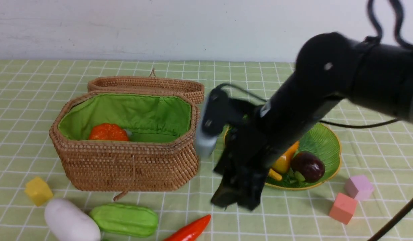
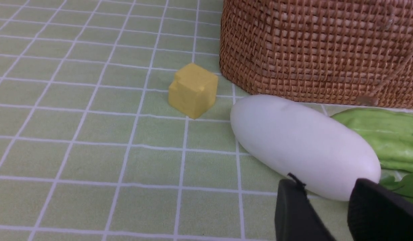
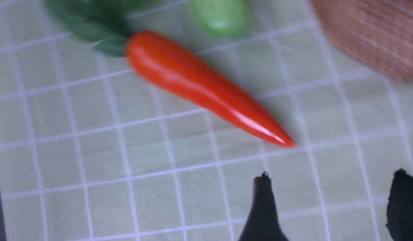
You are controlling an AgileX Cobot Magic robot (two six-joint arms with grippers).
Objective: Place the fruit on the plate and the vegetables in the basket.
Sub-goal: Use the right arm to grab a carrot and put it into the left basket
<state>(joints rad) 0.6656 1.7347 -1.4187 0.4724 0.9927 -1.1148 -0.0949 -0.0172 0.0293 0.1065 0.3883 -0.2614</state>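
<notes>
The open basket (image 1: pixel 126 167) holds the orange pumpkin (image 1: pixel 107 132). The green plate (image 1: pixel 327 140) carries the mango (image 1: pixel 286 159), the mangosteen (image 1: pixel 308 166) and a tip of the banana (image 1: pixel 275 174), partly hidden by my right arm. On the cloth in front of the basket lie the white radish (image 1: pixel 71 222), the green gourd (image 1: pixel 124 219) and the red-orange carrot (image 1: pixel 189 231). My right gripper (image 1: pixel 238 201) hangs open and empty near the carrot (image 3: pixel 206 90). My left gripper (image 2: pixel 323 184) is open at the end of the radish (image 2: pixel 300 140), holding nothing.
The basket's lid (image 1: pixel 149 85) lies open behind it. A yellow cube (image 1: pixel 38 190) sits left of the radish. A pink cube (image 1: pixel 342 207) and a purple cube (image 1: pixel 358 186) sit right of the plate. A wall runs along the table's far edge.
</notes>
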